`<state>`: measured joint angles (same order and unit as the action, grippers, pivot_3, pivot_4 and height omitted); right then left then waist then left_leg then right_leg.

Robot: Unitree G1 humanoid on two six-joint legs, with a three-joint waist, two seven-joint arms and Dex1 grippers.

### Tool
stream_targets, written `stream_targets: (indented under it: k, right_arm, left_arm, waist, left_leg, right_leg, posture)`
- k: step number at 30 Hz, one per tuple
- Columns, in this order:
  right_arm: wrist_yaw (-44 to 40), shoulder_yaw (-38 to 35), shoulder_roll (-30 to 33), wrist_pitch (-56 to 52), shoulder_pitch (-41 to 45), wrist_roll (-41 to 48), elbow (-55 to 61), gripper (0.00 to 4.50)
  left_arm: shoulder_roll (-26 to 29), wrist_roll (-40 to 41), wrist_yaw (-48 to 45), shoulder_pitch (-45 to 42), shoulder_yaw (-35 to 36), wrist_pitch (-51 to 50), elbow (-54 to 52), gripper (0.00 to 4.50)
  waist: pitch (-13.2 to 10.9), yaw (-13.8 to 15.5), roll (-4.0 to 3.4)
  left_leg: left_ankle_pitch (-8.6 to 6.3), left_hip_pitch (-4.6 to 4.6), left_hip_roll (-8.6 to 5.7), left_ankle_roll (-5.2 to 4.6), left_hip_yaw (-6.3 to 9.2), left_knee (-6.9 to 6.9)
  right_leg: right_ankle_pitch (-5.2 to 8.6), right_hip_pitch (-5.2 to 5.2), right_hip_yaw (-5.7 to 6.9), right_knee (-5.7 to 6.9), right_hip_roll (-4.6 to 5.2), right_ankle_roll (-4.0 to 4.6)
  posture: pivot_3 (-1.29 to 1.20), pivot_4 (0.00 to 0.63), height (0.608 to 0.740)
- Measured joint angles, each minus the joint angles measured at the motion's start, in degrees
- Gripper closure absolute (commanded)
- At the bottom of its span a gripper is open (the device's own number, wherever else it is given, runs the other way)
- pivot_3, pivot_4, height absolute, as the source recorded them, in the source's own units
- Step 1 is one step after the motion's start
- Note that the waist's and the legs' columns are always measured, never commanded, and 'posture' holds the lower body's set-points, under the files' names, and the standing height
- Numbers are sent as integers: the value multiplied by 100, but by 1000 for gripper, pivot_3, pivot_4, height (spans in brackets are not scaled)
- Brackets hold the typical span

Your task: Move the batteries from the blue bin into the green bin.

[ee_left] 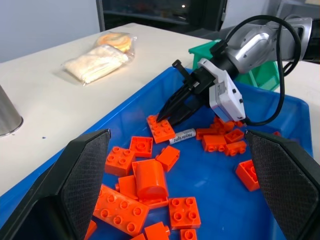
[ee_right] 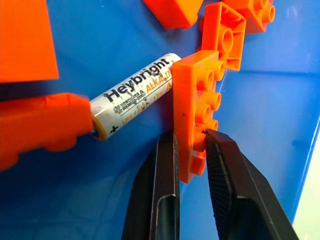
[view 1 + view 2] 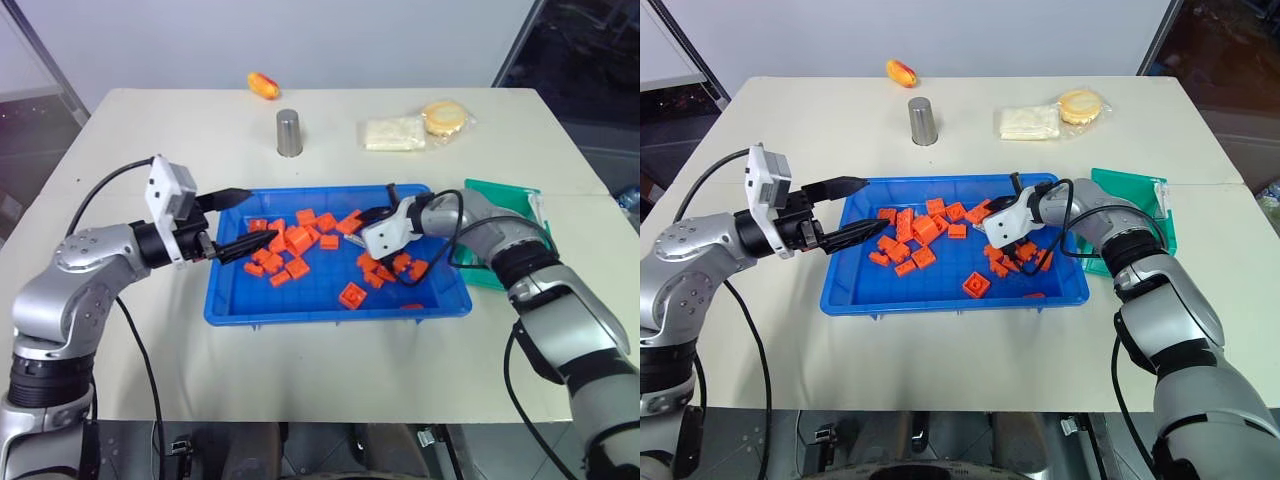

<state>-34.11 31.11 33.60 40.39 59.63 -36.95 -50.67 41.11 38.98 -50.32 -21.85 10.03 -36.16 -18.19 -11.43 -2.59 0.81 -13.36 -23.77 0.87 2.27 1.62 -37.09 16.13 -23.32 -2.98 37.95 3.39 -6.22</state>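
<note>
Both arms reach in from the near edge of the bench [image 3: 330, 350] in your head views, one on each side of the blue bin [image 3: 300, 306], which sits in the middle of the bench and holds many scattered orange blocks [image 3: 297, 240]. Your left end effector [image 3: 238, 220] hovers level over the left rim of this bin, with its two black fingers spread wide and nothing between them. Your right end effector [image 3: 372, 222] points down and to the left into the right half of the bin, among the blocks. You can see the green bin [image 3: 510, 215] just beside the right end of the blue bin, partly hidden behind the right arm. Farther back on the bench stand a steel cup [image 3: 289, 133], a clear bag with white and yellow food [image 3: 410, 127] and a small orange-yellow object [image 3: 264, 86]. Next, in your left wrist view, one battery [image 1: 182, 136] lies on the blue floor, touching an orange block [image 1: 161, 128], and the tips of the right end effector come down on that block just beside it. Finally, in your right wrist view, the fingers are narrow and pinch the thin edge of the same orange block [image 2: 196, 107], which stands on its side; the white battery [image 2: 135, 95], printed "Heybright", lies flat just behind it, between that block and another orange block [image 2: 42, 127], and is not gripped.
</note>
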Motion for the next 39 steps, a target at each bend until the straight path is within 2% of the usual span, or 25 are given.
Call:
stream_targets:
  k: [8, 16, 21, 22, 23, 27, 31, 34, 39]
  right_arm:
    - [-25, -16, 56, -68, 0, 11, 4, 3885]
    - [-786, -351, 969, -321, -79, 333, 720, 3885]
    - [-1085, -522, 1071, -665, -393, 499, 1251, 3885]
    - [-1135, -533, 1074, -726, -452, 520, 1309, 3178]
    - [-1201, -535, 1075, -785, -519, 546, 1354, 2844]
    - [-1300, -631, 1117, -950, -589, 606, 1616, 845]
    - [-1379, -702, 1121, -1238, -588, 602, 1718, 845]
    - [-1762, -963, 1014, -2041, -634, 1004, 1958, 845]
    - [-3083, -1910, 342, -5999, -907, 3036, 3795, 845]
  left_arm:
    - [3, 31, 40, 15, 4, -1, -1, 0]
    - [67, 45, 30, 22, 20, -11, 3, 0]
    - [45, 44, 23, -8, 3, -10, 10, 0]
    - [36, 43, 20, -32, -14, -10, 13, 0]
    - [34, 43, 13, -41, -15, -5, 14, 0]
    - [23, 42, -30, -91, -22, 7, 81, 0]
    - [21, 37, -48, -103, -22, 15, 129, 0]
    - [21, 36, -48, -100, -22, 17, 126, 0]
    - [16, 35, -41, -82, -20, 20, 119, 0]
  waist:
    - [0, 1, 0]
    - [0, 8, 0]
    - [0, 5, 0]
    - [0, 9, 0]
    - [0, 19, 0]
    - [0, 22, 1]
    - [0, 26, 1]
    - [0, 19, 1]
    - [-1, 8, 0]
  left_leg:
    - [0, 0, 0, 0, 0, 0]
    - [0, 0, -1, 0, 0, 0]
    - [0, 3, 0, 0, -1, 2]
    - [0, 2, -1, 0, -2, 1]
    - [0, 2, -2, 0, -2, 0]
    - [0, 4, -4, 0, -1, -1]
    - [0, 4, -5, 0, -1, -2]
    - [0, 4, -3, 0, -1, -1]
    - [0, 5, 7, -1, 9, 1]
  right_leg:
    - [0, 0, 0, 0, 0, 0]
    - [0, 1, 1, -1, 2, 0]
    - [0, 1, 0, 0, 1, 0]
    - [0, 1, 0, 0, 2, 0]
    - [0, 4, 0, -1, 4, 0]
    - [0, 8, 1, -2, 6, 0]
    - [0, 10, 1, -3, 7, 0]
    - [0, 8, 1, -2, 5, 0]
    - [1, 5, 3, 6, -8, 1]
  posture:
    - [0, 150, 740]
    - [0, 150, 740]
    - [0, 150, 740]
    - [0, 150, 740]
    - [0, 150, 740]
    - [0, 150, 740]
    - [0, 150, 740]
    - [0, 150, 740]
    - [0, 150, 740]
